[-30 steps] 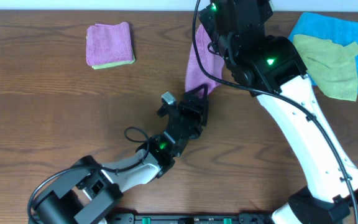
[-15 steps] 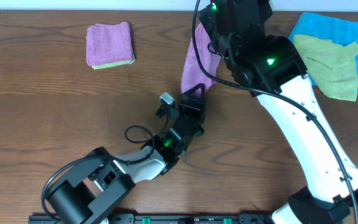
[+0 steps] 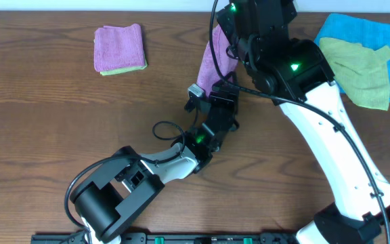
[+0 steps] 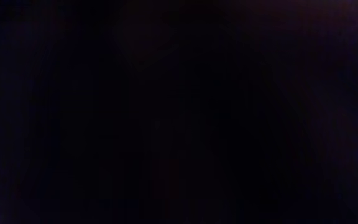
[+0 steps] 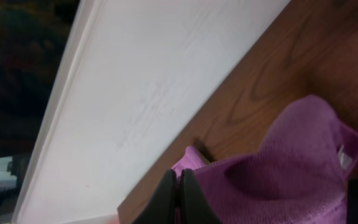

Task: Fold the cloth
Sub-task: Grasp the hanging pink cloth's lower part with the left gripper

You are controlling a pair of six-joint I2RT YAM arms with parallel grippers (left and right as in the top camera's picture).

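Zero folds made: the right gripper [image 5: 178, 185] is clamped on the cloth [image 3: 212, 68], holding it up over the table's [image 3: 59, 135] far side, the left gripper [image 3: 223, 95] nosing its lower end, grip unreadable.

table [image 3: 46, 135]: dark brown wood grain; far edge: white panel [image 5: 166, 74] beyond; lighting: soft, even

The fingers [image 5: 165, 196] pinch the bunched purple cloth [image 5: 278, 171] over the counter [image 5: 303, 56]. Its white tag [image 5: 345, 156] shows at right.
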